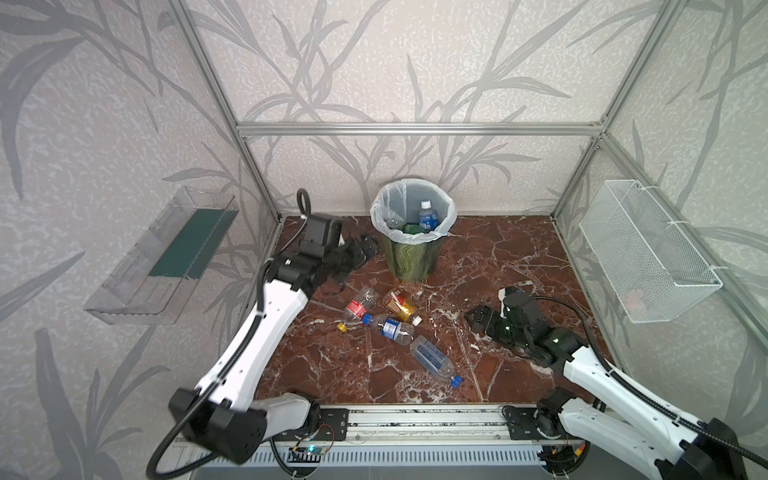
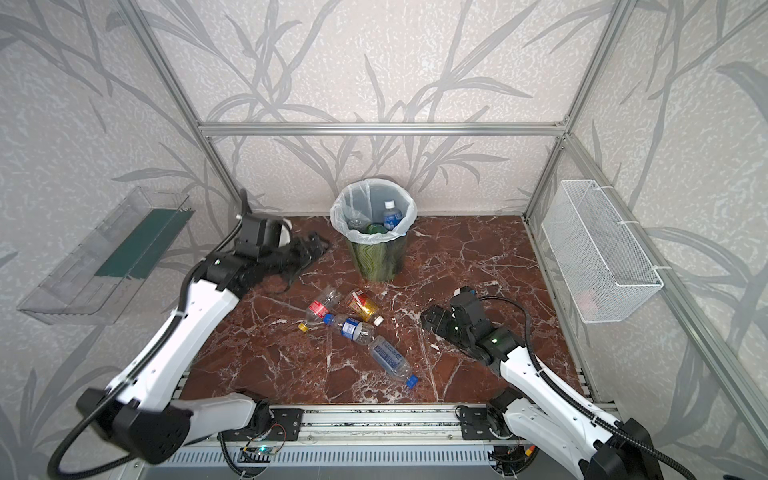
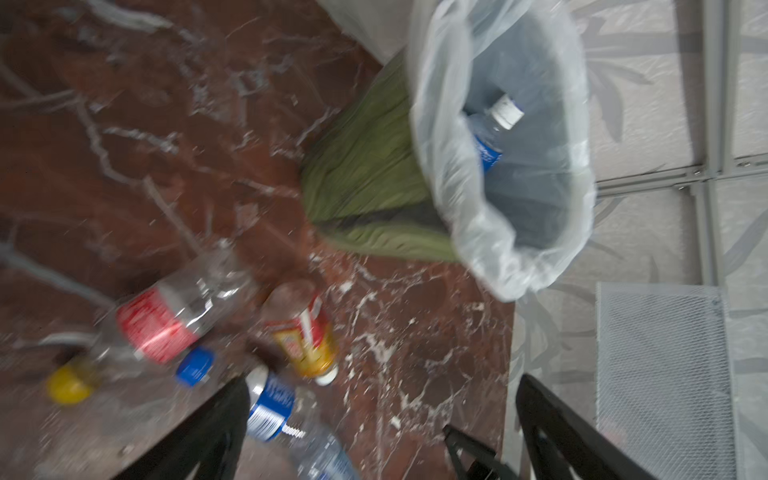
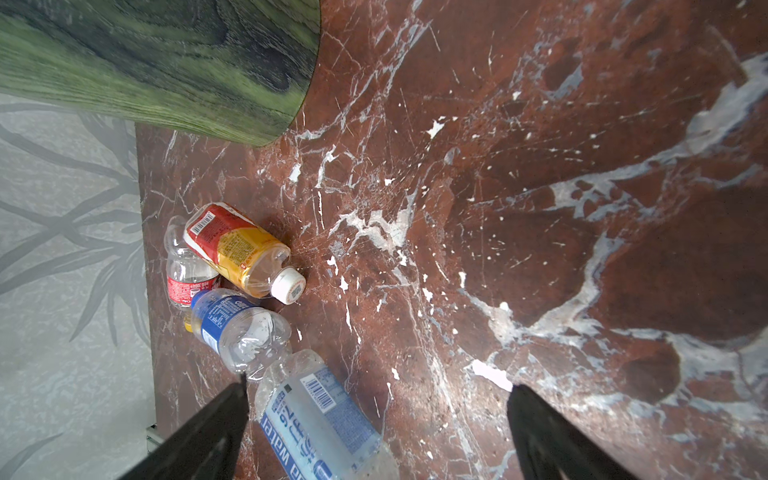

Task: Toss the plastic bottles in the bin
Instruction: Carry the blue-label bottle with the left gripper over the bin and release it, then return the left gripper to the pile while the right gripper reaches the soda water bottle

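The bin [image 1: 409, 259] stands at the back, green-sided with a white liner; a blue-labelled bottle [image 1: 427, 216], a green one and a clear one lie inside. Several plastic bottles lie on the floor in front of it: a red-labelled one [image 1: 359, 307], an amber one [image 1: 400, 305], a blue-labelled clear one [image 1: 390, 328] and a larger water bottle [image 1: 432, 359]. My left gripper [image 1: 365, 249] hangs open and empty just left of the bin [image 3: 365, 174]. My right gripper [image 1: 478, 318] is open low over the floor, right of the water bottle [image 4: 316, 419].
A clear plastic tray [image 1: 162, 257] is fixed on the left wall and a white wire basket [image 1: 648, 249] on the right wall. An aluminium rail [image 1: 415, 419] with both arm bases runs along the front of the red marble floor [image 1: 519, 249].
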Action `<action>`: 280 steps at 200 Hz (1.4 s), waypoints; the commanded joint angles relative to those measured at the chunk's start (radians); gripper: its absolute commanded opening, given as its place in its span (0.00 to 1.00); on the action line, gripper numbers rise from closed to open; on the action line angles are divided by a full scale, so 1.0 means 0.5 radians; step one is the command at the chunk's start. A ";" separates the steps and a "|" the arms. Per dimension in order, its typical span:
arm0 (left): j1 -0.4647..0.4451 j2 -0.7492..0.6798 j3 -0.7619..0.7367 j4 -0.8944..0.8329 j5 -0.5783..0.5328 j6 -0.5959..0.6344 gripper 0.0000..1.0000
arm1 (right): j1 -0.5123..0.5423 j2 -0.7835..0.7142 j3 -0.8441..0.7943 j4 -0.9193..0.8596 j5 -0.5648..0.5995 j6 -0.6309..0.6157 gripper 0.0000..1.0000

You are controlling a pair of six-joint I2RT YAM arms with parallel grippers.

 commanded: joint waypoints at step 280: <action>0.063 -1.009 -1.349 0.109 0.098 -0.194 0.93 | 1.039 0.744 0.557 -0.266 0.220 -0.712 0.87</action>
